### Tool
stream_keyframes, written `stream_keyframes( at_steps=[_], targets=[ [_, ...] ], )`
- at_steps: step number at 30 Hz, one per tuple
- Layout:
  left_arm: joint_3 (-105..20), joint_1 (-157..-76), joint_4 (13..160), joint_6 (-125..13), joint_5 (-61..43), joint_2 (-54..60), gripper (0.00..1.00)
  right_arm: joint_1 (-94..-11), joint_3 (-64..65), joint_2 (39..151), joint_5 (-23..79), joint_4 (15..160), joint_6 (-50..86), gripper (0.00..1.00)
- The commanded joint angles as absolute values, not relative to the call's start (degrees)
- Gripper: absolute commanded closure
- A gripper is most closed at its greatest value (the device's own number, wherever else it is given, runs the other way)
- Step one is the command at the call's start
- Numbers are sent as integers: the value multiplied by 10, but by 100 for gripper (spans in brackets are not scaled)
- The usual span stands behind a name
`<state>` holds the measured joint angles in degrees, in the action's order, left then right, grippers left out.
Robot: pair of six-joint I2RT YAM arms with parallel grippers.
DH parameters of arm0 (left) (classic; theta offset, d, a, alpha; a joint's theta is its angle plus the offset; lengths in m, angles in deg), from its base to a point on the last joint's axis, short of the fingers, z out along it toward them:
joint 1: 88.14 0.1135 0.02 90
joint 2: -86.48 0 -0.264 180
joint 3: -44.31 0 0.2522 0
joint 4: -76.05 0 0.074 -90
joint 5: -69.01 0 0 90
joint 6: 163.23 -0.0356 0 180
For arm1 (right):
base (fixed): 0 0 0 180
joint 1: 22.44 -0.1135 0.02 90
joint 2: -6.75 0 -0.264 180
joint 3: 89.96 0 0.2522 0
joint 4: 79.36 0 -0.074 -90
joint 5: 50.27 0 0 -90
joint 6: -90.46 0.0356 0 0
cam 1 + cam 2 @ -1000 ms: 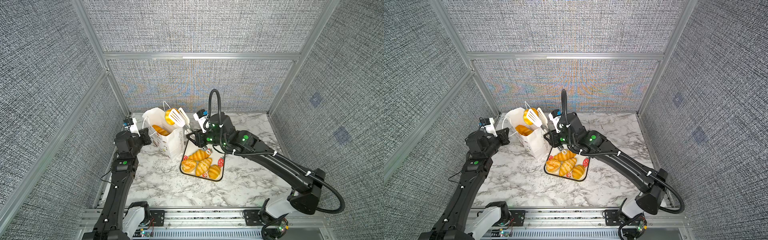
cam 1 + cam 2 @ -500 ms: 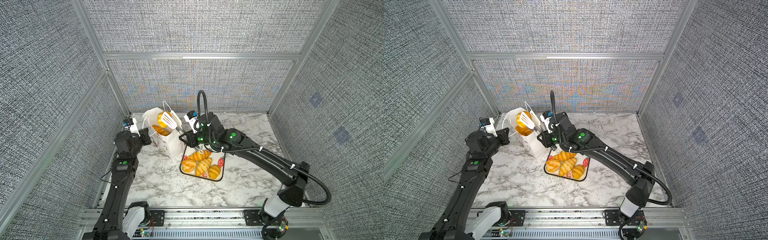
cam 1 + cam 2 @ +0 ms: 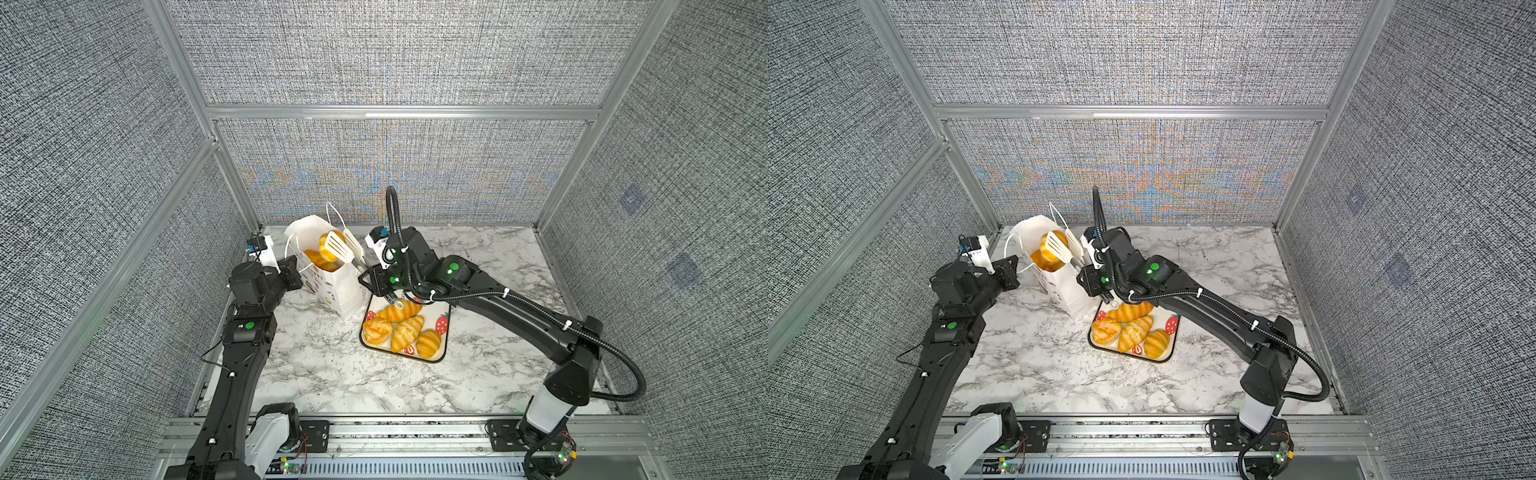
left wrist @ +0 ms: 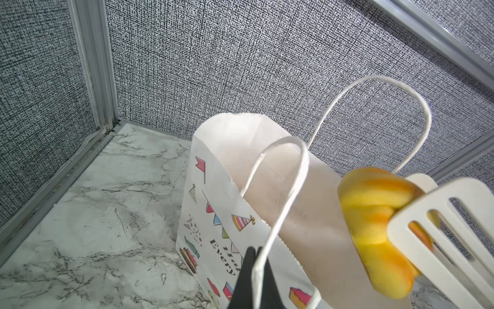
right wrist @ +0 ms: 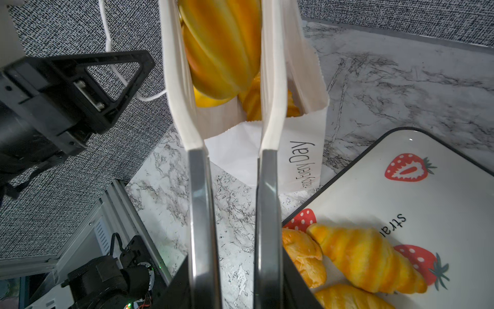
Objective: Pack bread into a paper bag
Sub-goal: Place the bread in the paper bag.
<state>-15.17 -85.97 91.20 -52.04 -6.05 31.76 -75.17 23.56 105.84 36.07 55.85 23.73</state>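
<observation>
Right gripper [image 5: 232, 281] clamped white slotted tongs [image 3: 338, 247] | tongs held ridged golden roll [image 3: 325, 240] over tall white paper bag [image 3: 338, 293] | left gripper [image 4: 252, 278] pinched its white cord handle [image 4: 286, 203]

Black lettering "Every Day" on the side of the white paper bag [image 5: 302, 149], seen upside down in the right wrist view, a partly hidden word before it, "Every" again on the bag in the left wrist view, "stra", the rest hidden, on the strawberry-print tray [image 5: 401, 187]
</observation>
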Motion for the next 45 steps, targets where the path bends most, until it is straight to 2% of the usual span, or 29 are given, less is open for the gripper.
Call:
stream_keyframes(
  at_steps=[1, 45],
  targets=[
    [-151, -859, 897, -525, -64, 319, 100, -750, 235, 1057, 367, 567, 239, 63],
    [-151, -857, 895, -522, -60, 317, 100, -748, 239, 1055, 364, 553, 241, 43]
  ],
)
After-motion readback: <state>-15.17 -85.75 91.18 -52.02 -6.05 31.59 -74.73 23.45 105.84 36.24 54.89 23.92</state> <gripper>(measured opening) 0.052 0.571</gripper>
